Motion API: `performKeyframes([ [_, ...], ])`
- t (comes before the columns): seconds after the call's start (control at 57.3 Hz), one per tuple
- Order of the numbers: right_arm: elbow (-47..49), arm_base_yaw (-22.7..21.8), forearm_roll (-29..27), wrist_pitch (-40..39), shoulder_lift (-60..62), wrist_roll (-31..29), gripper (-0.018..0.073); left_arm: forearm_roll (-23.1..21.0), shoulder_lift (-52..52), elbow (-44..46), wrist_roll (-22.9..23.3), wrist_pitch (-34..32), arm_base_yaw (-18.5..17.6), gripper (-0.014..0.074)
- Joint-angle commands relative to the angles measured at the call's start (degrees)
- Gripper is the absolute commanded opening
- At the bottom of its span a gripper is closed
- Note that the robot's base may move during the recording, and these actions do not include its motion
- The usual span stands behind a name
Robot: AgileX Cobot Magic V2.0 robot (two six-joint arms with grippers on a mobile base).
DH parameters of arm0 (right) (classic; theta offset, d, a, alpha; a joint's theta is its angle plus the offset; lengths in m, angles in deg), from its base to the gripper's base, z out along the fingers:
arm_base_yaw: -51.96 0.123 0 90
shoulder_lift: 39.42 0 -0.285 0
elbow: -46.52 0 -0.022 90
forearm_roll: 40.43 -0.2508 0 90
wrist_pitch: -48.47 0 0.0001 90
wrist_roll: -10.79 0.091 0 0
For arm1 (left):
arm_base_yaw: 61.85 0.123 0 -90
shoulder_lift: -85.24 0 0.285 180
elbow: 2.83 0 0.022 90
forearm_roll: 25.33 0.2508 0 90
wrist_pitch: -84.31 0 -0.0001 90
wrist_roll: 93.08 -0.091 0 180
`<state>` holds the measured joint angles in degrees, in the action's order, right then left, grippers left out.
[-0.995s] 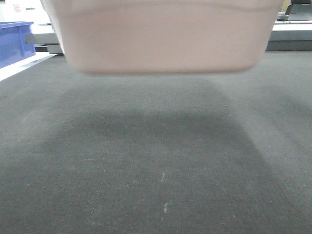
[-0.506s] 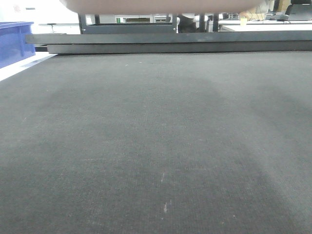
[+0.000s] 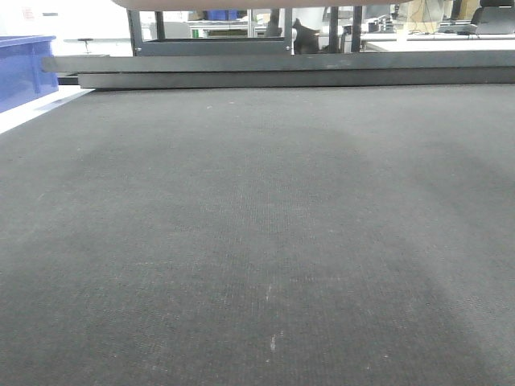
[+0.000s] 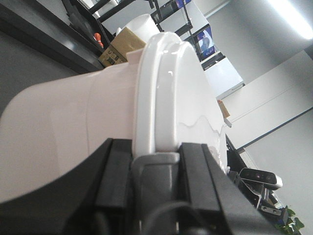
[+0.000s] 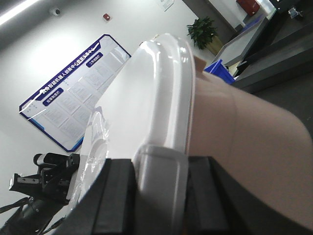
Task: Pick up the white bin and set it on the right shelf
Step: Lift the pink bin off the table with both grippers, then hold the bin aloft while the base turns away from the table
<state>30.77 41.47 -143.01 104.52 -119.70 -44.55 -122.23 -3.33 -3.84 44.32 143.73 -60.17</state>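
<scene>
Front view: we see the white bin raised to a sliver at the top edge; a second ago it filled the upper frame. Left wrist view: the left gripper clamps its rim. Right wrist view: the right gripper clamps the opposite rim.

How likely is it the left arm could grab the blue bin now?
Probably not: the left gripper is clamped on the white bin, held up jointly with the right gripper, and the blue bin sits far off left.
</scene>
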Motion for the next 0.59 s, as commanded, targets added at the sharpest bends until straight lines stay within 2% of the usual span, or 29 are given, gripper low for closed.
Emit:
performKeyframes([
  [0.0, 2.31, 2.10, -6.92, 16.51, 2.30, -0.21, 0.0061, -6.40, -2.96, 2.23, 0.80, 17.43, -2.74, -0.0117],
  [0.576, 2.31, 2.10, -6.92, 6.54, 2.30, -0.21, 0.0061, -6.40, -2.96, 2.23, 0.80, 17.19, -2.74, -0.0117],
])
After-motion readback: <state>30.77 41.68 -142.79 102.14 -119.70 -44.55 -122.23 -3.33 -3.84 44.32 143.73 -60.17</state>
